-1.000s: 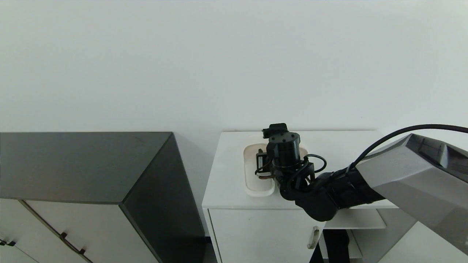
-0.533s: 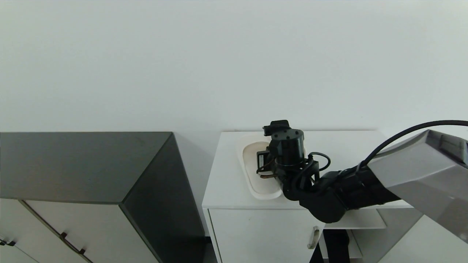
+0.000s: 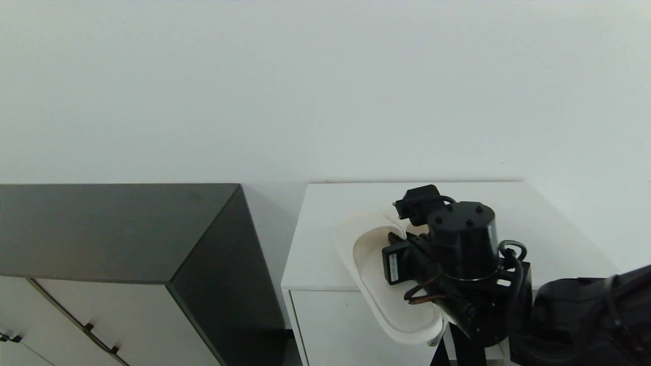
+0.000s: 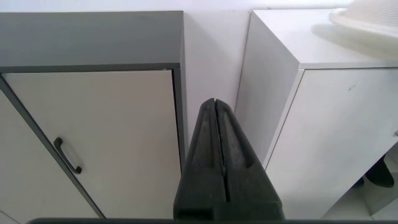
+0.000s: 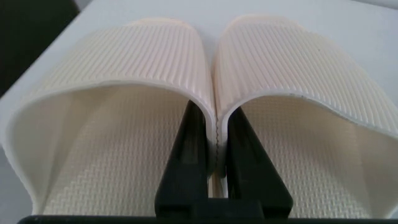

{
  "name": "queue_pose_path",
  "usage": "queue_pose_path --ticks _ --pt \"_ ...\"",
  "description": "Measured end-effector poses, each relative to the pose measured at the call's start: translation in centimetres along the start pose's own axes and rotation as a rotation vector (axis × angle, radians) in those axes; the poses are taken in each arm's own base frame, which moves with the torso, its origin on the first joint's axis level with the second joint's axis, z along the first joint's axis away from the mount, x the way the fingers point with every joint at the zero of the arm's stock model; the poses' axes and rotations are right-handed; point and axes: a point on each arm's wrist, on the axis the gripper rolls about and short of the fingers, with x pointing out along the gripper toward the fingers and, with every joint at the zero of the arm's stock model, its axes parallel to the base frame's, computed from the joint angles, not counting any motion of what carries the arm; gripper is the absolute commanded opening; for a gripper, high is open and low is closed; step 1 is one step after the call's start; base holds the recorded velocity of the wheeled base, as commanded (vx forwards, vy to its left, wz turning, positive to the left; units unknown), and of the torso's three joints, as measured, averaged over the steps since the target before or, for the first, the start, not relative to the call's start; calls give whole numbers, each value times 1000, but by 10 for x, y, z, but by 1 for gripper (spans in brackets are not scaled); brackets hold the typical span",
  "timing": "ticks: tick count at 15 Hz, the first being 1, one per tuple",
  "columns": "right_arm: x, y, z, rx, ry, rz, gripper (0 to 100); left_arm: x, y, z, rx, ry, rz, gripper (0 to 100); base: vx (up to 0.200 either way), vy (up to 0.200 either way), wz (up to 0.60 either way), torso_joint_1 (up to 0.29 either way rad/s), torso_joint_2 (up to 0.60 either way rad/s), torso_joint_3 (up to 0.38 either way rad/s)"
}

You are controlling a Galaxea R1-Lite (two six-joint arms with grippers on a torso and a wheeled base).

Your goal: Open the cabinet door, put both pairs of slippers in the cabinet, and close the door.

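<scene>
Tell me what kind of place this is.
Likely a home-style room, perhaps an entryway or a mock-up of one: a white cabinet stands beside a grey-topped cabinet with handled doors, against a plain wall, and the right gripper holds a pair of cream slippers.

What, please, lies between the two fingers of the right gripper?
The touching inner strap edges of both cream slippers, pinched between the fingers, as the right wrist view shows.
</scene>
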Motion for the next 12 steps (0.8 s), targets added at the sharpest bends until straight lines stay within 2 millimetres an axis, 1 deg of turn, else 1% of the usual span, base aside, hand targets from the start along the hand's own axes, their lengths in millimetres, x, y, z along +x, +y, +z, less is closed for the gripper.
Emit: queue_pose_path --ticks 2,3,6,12 --pt "-19 7 -1 -8 0 50 0 0 0 0 0 0 0 0 0 0 0 0 0 0" --pt "-25 9 -1 -9 -3 62 0 0 0 0 0 0 1 0 0 0 0 0 0 0" --pt "-29 8 -1 1 -3 69 0 0 0 0 0 0 0 0 -200 0 0 6 2 -2" --pt "-29 8 -3 -1 2 67 0 0 0 0 0 0 0 0 -200 0 0 -4 0 4"
